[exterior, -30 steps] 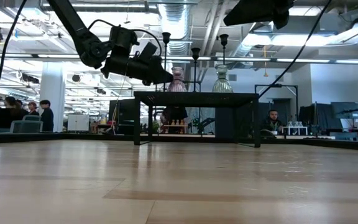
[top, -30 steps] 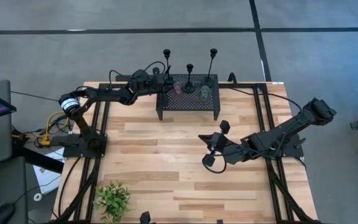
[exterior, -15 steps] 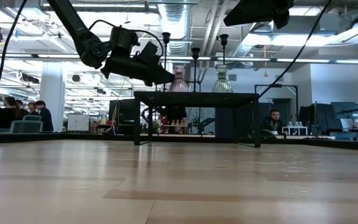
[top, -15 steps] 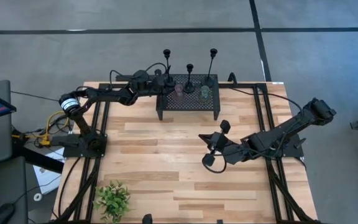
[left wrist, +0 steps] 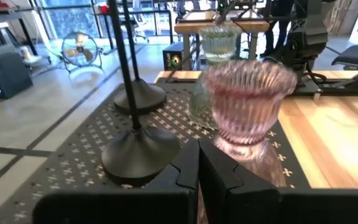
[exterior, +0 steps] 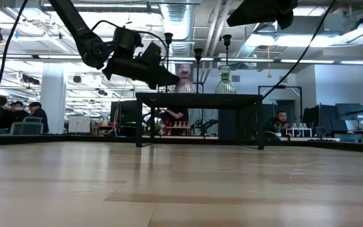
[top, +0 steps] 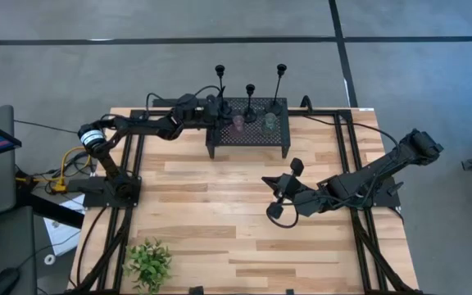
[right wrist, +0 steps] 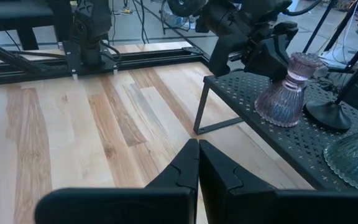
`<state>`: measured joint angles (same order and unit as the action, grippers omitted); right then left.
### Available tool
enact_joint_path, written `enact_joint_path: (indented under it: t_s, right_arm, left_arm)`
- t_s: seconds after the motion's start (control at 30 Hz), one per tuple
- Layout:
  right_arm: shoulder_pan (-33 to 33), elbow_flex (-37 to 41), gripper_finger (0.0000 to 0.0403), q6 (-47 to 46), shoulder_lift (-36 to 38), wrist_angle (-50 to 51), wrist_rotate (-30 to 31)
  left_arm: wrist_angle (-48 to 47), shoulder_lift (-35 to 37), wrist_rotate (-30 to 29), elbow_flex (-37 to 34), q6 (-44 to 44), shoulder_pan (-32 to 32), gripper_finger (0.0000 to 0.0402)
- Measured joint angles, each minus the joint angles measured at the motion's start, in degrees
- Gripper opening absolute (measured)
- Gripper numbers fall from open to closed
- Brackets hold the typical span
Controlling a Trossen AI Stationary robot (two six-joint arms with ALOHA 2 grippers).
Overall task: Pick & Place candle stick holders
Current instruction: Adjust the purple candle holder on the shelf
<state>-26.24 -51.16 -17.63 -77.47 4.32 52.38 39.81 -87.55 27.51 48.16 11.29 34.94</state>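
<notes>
light wooden slatted table top [top: 220,213] filling the centre of the high view, with a low black perforated metal stand [top: 248,131] at its upper middle. three slim black candle stick holders on the far side of the stand, upright: left one [top: 220,88], shorter middle one [top: 251,100] and right one [top: 279,86], round bases resting on the mesh, apart from one another. ribbed pink glass cup [top: 238,123] and ribbed clear glass cup [top: 269,123] just in front of them, side by side on the stand. left gripper [top: 214,108] at the upper left edge of the stand, reaching in from the left of the frame; fingers pressed together, gripping nothing; in the left wrist view fingertips close before the base of a candlestick [left wrist: 140,152] and beside the pink cup [left wrist: 248,102]. right gripper [top: 279,198] right of centre in the high view, above bare table well apart from the stand; fingers likewise closed on nothing, seen meeting at the bottom middle of the right wrist view [right wrist: 197,158]. small leafy green plant [top: 148,260] at the lower left corner of the table. seated people in the room behind, far left of the low view [exterior: 5,113].
</notes>
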Motion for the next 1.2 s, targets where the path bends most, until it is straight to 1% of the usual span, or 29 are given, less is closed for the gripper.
enact_joint_path:
  t_s: [0.13, 0.27, 0.4, 0.57, 0.67, 0.83, 0.93, 1.0, 1.13, 1.2]
  right_arm:
    - [1.22, -0.04, 0.0, -2.16, -0.57, -0.25, 0.0]
    - [4.74, -0.07, 0.0, -4.3, -4.0, -1.54, -0.19]
    - [9.16, -0.04, 0.0, -4.4, -8.41, -6.09, -1.43]
    - [15.75, 0.0, 0.0, -4.47, -13.52, -14.12, -1.49]
    - [19.35, -0.05, 0.0, -2.95, -16.79, -20.69, -0.97]
    - [24.2, -0.07, 0.0, 0.45, -21.95, -30.43, -0.52]
    - [25.44, -1.24, 0.0, 2.93, -24.34, -33.75, 3.78]
    - [25.4, -2.4, 0.0, 5.25, -25.04, -33.59, 6.8]
    - [25.66, -5.25, 0.0, 9.22, -25.11, -33.76, 7.31]
    - [26.14, -6.05, 0.0, 11.03, -25.11, -33.7, 9.08]
  left_arm:
    - [-1.33, 0.04, -0.23, -0.02, 0.26, -0.11, 0.0005]
    - [-3.72, 2.13, -2.8, -0.71, 1.32, 0.21, 0.0005]
    - [-5.28, 7.61, -8.25, -3.86, 5.02, 0.22, 0.0005]
    - [-5.07, 16.69, -8.65, -8.79, 5.16, -0.1, 0.0005]
    - [-5.43, 21.52, -8.72, -11.86, 5.03, -0.52, 0.0005]
    - [-5.44, 26.34, -9.58, -15.24, 5.01, -0.48, 0.0005]
    - [-5.55, 27.52, -9.92, -16.61, 5.01, -0.46, 0.0005]
    - [-5.46, 27.58, -9.99, -17.07, 5.08, -0.4, 0.0005]
    - [-5.38, 27.23, -10.68, -17.28, 5.21, -0.17, 0.0005]
    - [-5.52, 27.15, -10.72, -17.27, 5.27, -0.17, 0.0005]
